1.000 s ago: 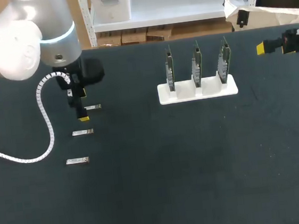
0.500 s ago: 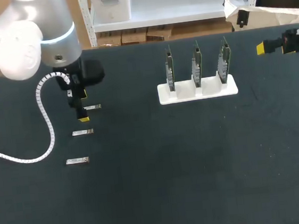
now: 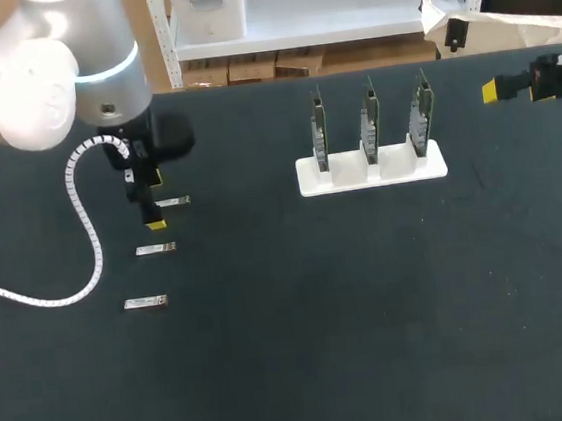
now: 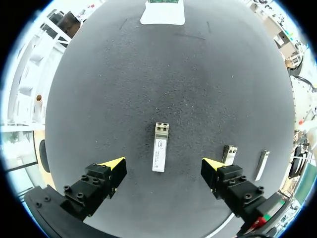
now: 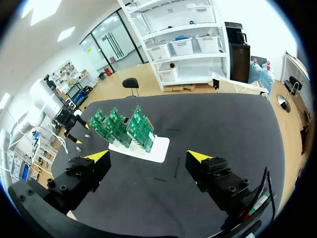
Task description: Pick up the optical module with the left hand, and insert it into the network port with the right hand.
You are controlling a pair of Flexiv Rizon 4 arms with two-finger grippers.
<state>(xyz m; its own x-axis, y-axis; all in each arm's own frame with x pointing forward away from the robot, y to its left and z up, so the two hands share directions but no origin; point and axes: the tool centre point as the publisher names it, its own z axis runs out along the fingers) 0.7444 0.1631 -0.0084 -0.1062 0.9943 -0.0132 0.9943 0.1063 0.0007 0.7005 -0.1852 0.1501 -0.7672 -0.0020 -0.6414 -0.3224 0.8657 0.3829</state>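
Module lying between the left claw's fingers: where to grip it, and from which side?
Grip the optical module across its two long sides, about mid-body, coming straight down from above. It lies flat on the table, so only the top and sides are reachable. Its long axis runs away from the left claw, whose open fingers flank it, so they would likely close on its narrow width.

Left gripper [image 4: 163, 168] straddles the first optical module [image 4: 159, 153], fingers wide, bare mat on both sides of it. Head view: second module [image 3: 154, 249] and third module [image 3: 145, 303] lie at its 6 o'clock, the second close to the near finger. Coiled cable [image 3: 87, 231] lies on the table at 8 o'clock. Board rack [image 3: 372, 171] is well apart at 3 o'clock, open mat between. Right gripper [image 5: 148, 156] hangs at the rack's 2 o'clock, lane unobstructed.
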